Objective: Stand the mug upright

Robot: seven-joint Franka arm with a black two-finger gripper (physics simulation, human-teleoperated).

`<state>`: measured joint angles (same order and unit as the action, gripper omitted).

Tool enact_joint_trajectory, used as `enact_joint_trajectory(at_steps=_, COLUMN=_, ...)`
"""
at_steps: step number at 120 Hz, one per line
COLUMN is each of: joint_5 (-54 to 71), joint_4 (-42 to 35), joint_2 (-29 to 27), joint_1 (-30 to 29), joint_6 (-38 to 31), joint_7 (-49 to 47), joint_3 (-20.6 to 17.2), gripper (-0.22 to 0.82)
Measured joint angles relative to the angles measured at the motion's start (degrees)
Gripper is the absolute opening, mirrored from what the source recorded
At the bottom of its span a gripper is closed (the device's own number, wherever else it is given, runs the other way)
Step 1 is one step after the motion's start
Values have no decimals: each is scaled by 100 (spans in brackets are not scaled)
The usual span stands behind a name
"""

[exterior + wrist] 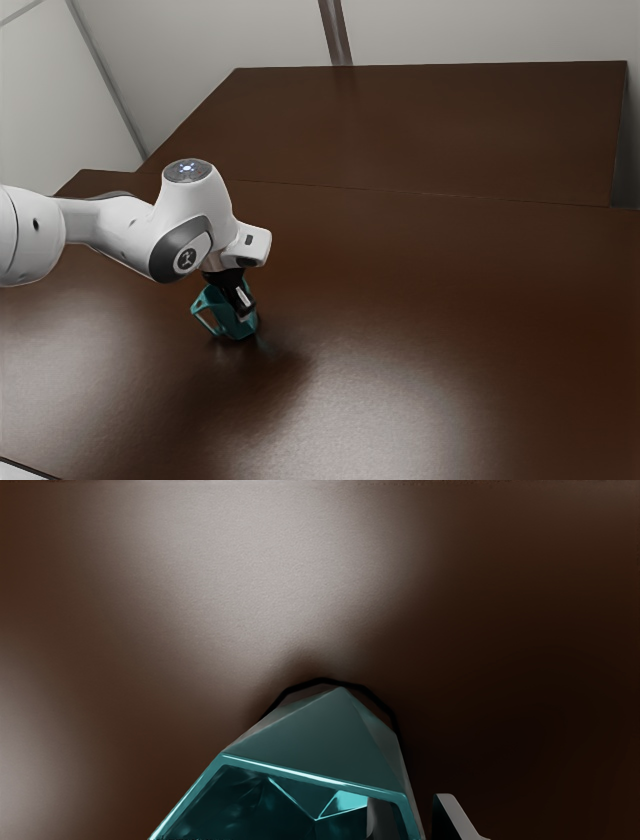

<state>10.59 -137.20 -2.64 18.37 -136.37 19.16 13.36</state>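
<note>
1 mug (223,317), 1 gripper (243,303), 1 arm (122,225). Exterior view has the handle (204,322), on that view's left side of the mug; wrist view looks into the hollow interior (225,800). Mug: teal, faceted, glossy rim (310,776), mouth toward the gripper, on the brown surface (450,300). Gripper's at the mug; can't tell if it's pinching.

teal mug (310,735), mouth visible | pincer (244,313) fingers apart, mug wall between | brown table (280,580) below
</note>
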Motion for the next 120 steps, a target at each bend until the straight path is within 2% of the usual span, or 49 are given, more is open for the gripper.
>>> enact_joint_trajectory(at_steps=30, joint_5=-19, joint_4=-2, joint_2=-12, joint_1=14, joint_6=-33, joint_7=12, joint_3=0, gripper=13)
enact_joint_trajectory(at_steps=49, joint_5=-21, joint_4=1, joint_2=-55, joint_1=4, joint_6=-32, joint_7=20, joint_3=0, gripper=21)
enact_joint_trajectory(at_steps=80, joint_5=-32, joint_4=57, joint_2=-261, joint_1=3, joint_6=69, joint_7=26, joint_3=-4, gripper=27)
enact_joint_trajectory(at_steps=120, joint_5=-39, joint_4=106, joint_2=-724, joint_1=-10, joint_6=286, joint_7=-28, joint_3=-63, gripper=29)
